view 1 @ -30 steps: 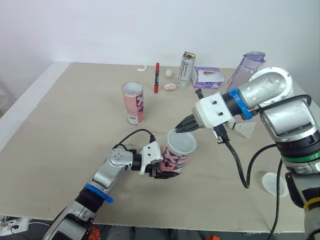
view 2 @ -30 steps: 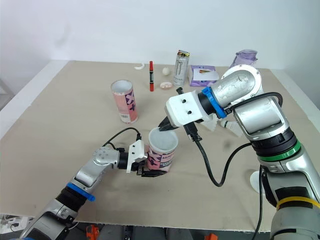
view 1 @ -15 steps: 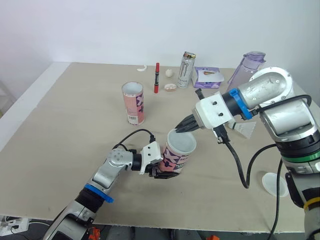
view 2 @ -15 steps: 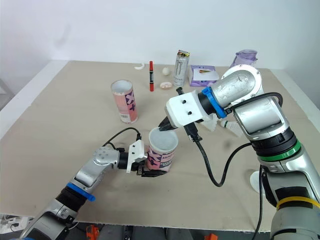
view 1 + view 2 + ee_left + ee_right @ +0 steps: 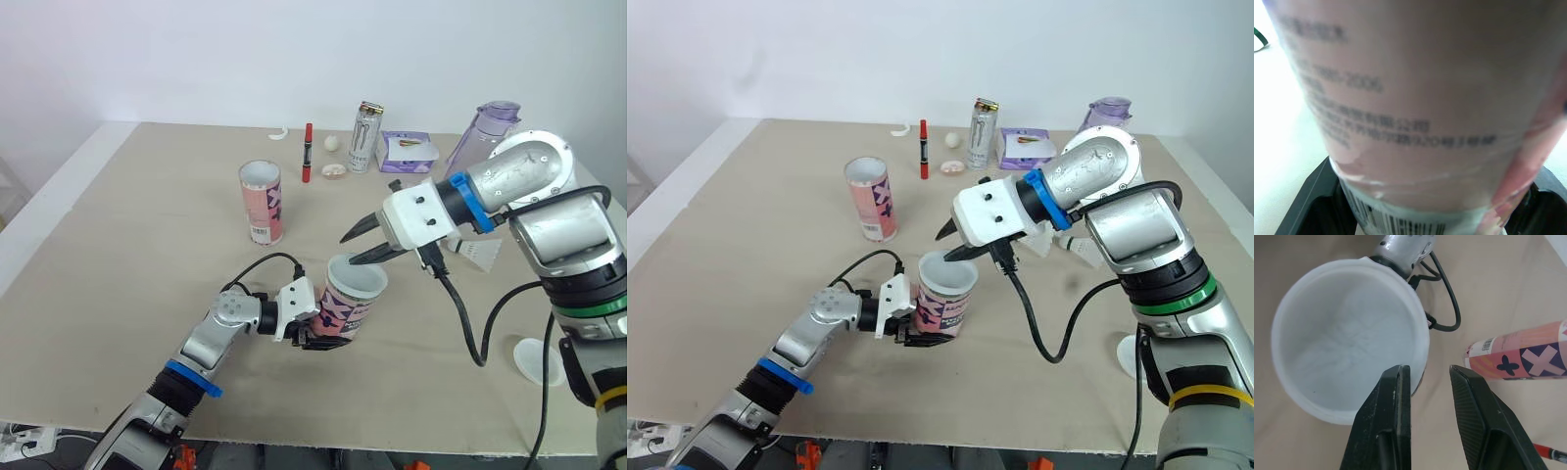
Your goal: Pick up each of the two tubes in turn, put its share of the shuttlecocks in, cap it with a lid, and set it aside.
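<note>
Pink patterned cardboard tube (image 5: 351, 305) with a white rim is in the grip of the left claw (image 5: 315, 336), whose black fingers are closed around its lower part, at the barcode end. Its long axis is nearly vertical, leaning a little away from that claw, and the open mouth points up. Inside it looks white; what lies there I cannot tell. The right claw (image 5: 349, 250) hangs just above the edge of the mouth with its two fingers spread apart, holding nothing. A second pink tube (image 5: 262, 203) stands upright, mouth up, well beyond the left claw on the beige table (image 5: 147, 225). Two white feather shuttlecocks lie behind the right claw, and a round white lid (image 5: 537, 359) lies well apart from them.
</note>
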Motion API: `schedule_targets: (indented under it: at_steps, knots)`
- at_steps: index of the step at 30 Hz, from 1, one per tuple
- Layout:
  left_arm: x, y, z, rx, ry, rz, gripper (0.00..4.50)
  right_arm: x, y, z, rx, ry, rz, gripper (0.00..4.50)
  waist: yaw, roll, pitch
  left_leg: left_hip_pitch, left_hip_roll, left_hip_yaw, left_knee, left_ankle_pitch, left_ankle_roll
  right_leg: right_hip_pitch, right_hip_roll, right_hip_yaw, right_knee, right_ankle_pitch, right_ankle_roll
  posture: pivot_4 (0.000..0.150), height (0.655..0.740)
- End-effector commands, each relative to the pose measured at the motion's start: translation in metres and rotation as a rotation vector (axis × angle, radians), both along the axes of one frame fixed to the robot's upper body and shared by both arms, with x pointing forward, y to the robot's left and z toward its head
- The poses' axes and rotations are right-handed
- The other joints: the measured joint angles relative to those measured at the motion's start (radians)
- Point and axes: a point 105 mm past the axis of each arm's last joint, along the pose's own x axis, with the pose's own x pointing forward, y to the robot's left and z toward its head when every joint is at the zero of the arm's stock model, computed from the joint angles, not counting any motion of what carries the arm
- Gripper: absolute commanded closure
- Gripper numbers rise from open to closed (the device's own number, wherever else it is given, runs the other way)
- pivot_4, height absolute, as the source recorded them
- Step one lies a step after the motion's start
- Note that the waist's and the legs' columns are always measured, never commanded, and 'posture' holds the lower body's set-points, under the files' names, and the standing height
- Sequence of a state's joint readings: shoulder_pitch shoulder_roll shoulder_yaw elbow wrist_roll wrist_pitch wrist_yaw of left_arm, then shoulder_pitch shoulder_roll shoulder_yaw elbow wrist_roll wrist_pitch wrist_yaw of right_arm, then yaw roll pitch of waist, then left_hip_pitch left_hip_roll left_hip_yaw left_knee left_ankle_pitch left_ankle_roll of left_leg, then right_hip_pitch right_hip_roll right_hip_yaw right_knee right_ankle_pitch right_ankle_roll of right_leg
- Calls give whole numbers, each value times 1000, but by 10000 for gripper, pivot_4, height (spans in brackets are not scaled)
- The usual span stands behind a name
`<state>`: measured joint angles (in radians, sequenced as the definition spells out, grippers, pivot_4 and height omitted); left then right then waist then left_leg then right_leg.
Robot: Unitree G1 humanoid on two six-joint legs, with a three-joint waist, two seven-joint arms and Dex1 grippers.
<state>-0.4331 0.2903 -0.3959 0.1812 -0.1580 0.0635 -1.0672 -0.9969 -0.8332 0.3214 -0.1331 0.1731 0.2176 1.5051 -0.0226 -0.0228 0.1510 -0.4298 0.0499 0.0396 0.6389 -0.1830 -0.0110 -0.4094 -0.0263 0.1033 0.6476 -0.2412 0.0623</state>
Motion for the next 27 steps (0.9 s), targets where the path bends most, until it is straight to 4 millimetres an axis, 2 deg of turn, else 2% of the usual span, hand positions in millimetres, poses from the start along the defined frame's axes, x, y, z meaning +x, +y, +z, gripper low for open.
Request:
schedule_targets:
  at_steps: [1,9,14,17,20,21,22,27]
  knots:
    - [-2,13,-30,105,84,48,13756,-4,-5,26,82,-25,-27,30188,0,0,0,0,0,0,0,0,0,0,0,0,0,0,0,1500,7400]
    - [-1,13,-30,107,87,45,13756,-8,-6,42,133,-6,-57,30188,0,0,0,-1,0,0,-1,0,0,0,0,0,0,0,-1,1500,7400]
    - [-2,14,-31,108,87,47,13756,-25,-2,49,195,108,-33,30188,0,0,0,-1,0,0,-2,0,0,0,0,0,0,-1,-1,1500,7400]
    - [-2,14,-31,108,88,49,13756,-35,-5,44,173,181,-31,30188,0,0,0,-1,0,0,-2,0,0,0,0,0,0,-1,-1,1500,7400]
    - [-2,15,-31,107,90,50,13756,-40,-5,36,165,224,-35,37763,0,0,0,-1,0,1,-2,0,-1,0,-1,0,-1,-1,-2,1500,7400]
    - [-2,15,-31,107,90,50,13756,-40,-5,32,159,236,-42,42033,0,0,0,-1,0,0,-2,0,-1,0,-1,0,-1,-1,-1,1500,7400]
    - [-2,14,-31,107,90,50,13756,-39,-6,27,149,242,-53,44445,-1,-1,0,-1,0,0,-2,-1,-1,-1,-1,-1,-1,-2,0,1500,7400]
    - [-2,14,-31,108,90,49,13756,-34,-8,12,110,249,-83,44445,-1,0,0,-1,0,0,-2,-1,-1,-1,-1,0,-1,-3,2,1500,7400]
